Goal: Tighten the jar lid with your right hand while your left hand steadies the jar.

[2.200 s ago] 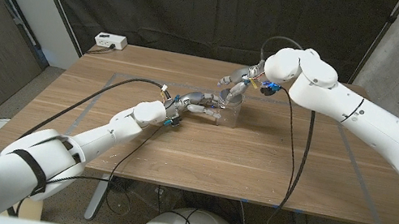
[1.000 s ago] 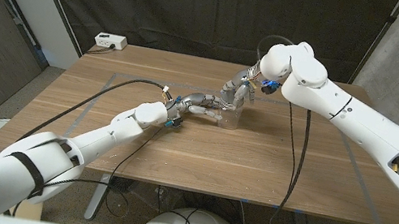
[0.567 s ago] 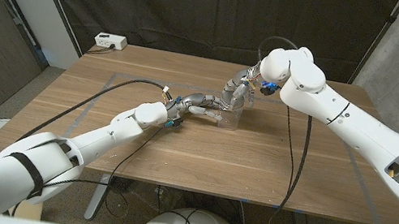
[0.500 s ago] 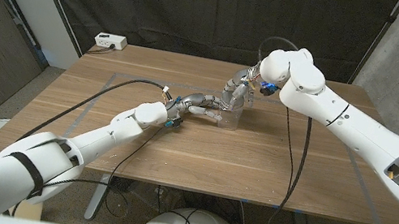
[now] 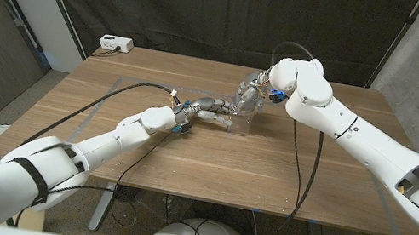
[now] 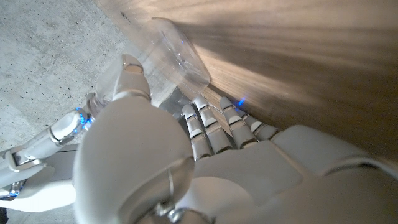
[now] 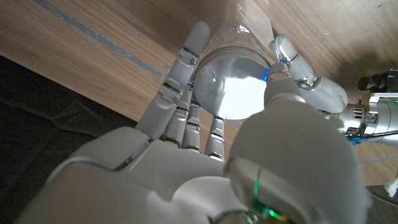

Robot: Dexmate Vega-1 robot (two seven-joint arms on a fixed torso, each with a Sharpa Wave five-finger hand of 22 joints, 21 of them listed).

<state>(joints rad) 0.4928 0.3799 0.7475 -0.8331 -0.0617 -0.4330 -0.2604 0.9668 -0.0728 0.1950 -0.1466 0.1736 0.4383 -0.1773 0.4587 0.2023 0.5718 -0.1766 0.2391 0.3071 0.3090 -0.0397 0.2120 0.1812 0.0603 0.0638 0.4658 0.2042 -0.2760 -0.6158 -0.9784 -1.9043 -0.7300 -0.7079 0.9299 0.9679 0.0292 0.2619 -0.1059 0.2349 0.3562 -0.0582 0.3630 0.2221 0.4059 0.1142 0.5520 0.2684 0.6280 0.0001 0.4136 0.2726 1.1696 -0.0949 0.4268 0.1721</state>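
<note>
A clear jar (image 5: pixel 242 121) stands upright at the middle of the wooden table (image 5: pixel 185 156), a little toward the back. My left hand (image 5: pixel 204 108) reaches in from the left and its fingers wrap the jar's side; in the left wrist view the fingers (image 6: pixel 208 121) lie against the clear jar (image 6: pixel 177 59). My right hand (image 5: pixel 249 92) comes down from above and grips the lid. In the right wrist view its fingers (image 7: pixel 189 93) and thumb close around the round shiny lid (image 7: pixel 231 87), with the left hand (image 7: pixel 308 84) just beyond it.
A white power box (image 5: pixel 116 43) sits at the table's back left corner. Thin tape lines (image 5: pixel 98 111) run across the wood. Black cables (image 5: pixel 307 178) hang from both arms over the table. A dark curtain stands behind the table.
My right wrist has shifted left and lower and the forearm has swung toward the table's front, turning the hand on the lid. The left hand and the jar have stayed in place.
</note>
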